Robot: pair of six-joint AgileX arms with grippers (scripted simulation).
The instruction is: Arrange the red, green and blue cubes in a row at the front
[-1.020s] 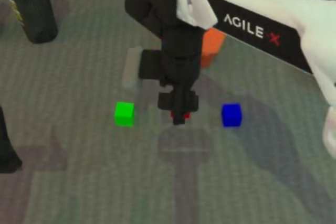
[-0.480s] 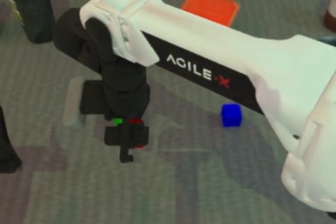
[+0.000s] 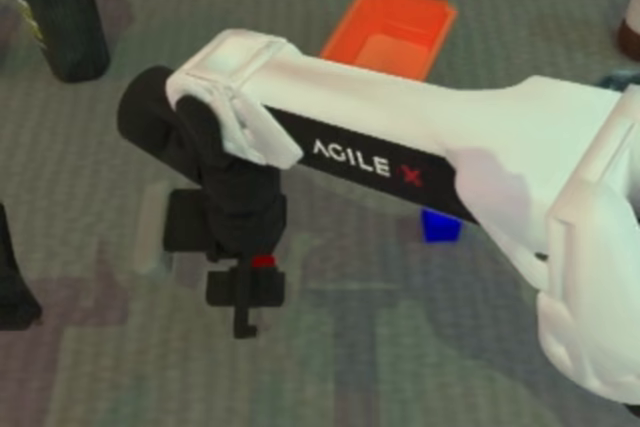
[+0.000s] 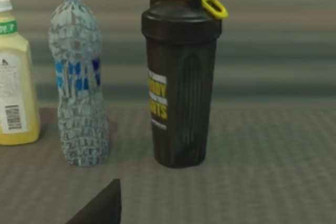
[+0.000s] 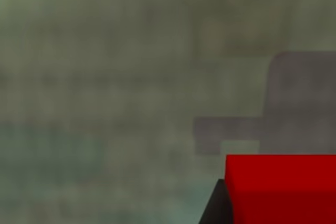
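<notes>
The red cube (image 3: 263, 261) is held between the right gripper (image 3: 246, 292) fingers at lower left of the top view, a placing spot at the front left being judged needed next.

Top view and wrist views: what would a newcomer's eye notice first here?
The big white right arm crosses the top view, its hand left of centre, shut on the red cube, which also shows in the right wrist view. The orange tub lies behind; the blue cube peeks out beside the arm.
</notes>
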